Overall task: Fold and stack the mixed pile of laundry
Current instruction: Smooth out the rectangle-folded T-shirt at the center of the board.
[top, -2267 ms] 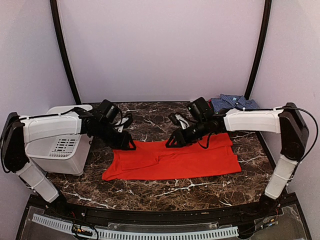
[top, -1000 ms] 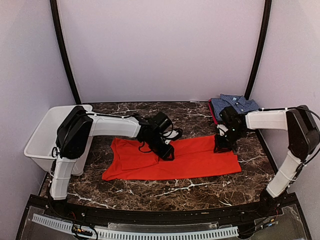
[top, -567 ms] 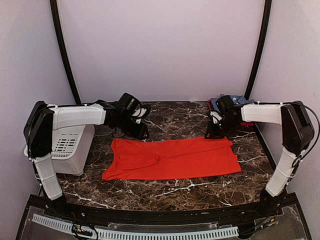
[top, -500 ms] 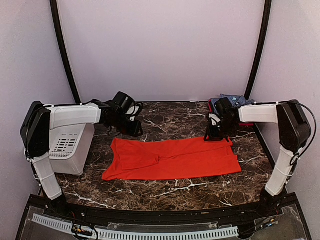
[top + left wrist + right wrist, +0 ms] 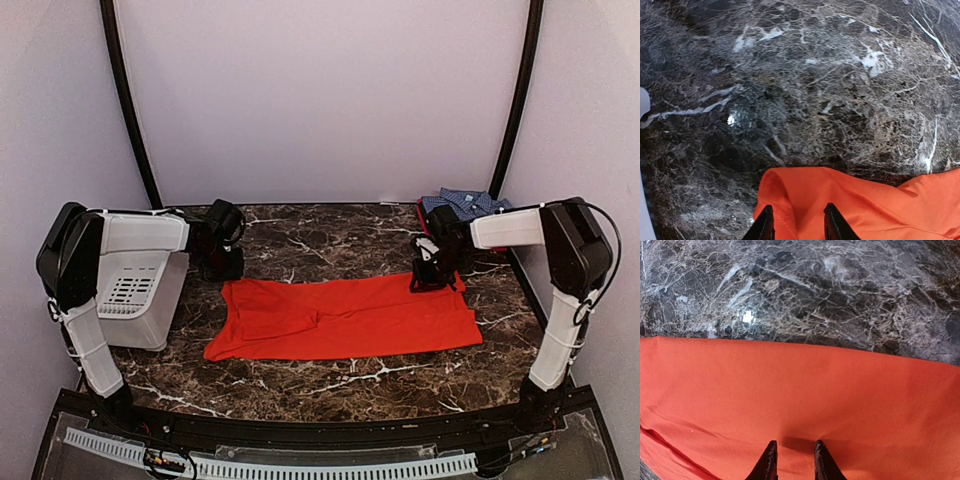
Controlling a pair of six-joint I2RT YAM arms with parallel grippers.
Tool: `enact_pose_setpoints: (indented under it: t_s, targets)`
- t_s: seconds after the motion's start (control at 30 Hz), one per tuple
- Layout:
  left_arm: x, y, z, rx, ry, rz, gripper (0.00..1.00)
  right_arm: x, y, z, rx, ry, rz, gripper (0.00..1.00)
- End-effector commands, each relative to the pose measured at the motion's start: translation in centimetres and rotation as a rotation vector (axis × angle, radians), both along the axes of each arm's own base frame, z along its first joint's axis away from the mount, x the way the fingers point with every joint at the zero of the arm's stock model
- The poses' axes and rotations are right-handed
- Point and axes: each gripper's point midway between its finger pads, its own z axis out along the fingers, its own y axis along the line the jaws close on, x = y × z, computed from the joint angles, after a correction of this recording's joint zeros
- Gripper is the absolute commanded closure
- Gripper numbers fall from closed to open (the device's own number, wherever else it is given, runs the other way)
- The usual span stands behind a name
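- The orange-red shirt (image 5: 345,318) lies flat mid-frame, its long axis running left to right.
- The left gripper (image 5: 797,227), jaws narrow, straddles the shirt's upper-left corner; I can't tell whether it is pinching.
- The right gripper (image 5: 794,462), jaws narrowly parted, sits over the upper-right edge.

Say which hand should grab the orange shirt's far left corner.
Left. The left hand sits over that corner of the orange shirt; the right hand is at its far right edge.

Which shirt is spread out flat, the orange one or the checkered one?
The orange-red shirt: it lies spread flat across the middle of the table, while the blue checked shirt sits folded up at the far right corner.
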Motion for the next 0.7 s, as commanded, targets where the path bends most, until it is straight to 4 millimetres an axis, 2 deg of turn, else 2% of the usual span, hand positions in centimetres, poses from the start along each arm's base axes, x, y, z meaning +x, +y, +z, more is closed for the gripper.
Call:
enact_pose_setpoints:
  t_s: [0.0, 0.13, 0.33, 0.53, 0.67]
  targets:
    - [-0.1, 2.1, 0.8, 0.068, -0.014, 0.102, 0.66, 1.3, -1.3, 2.1, -0.049, -0.08, -0.017, 0.77]
    - [0.5, 2.5, 0.7, 0.068, -0.015, 0.123, 0.66, 3.6, -2.1, 2.8, -0.117, -0.132, -0.037, 0.77]
    - [1.7, 1.4, 0.2, 0.042, -0.009, 0.101, 0.67, 5.6, -4.0, 1.4, -0.248, -0.146, -0.066, 0.77]
    - [1.9, 0.9, -1.6, 0.039, 0.03, 0.094, 0.74, 5.0, -5.3, -0.9, -0.338, -0.088, -0.056, 0.79]
    - [1.3, 2.1, -2.0, 0.085, 0.048, 0.144, 0.81, 4.1, -6.5, -1.8, -0.401, -0.05, -0.06, 0.8]
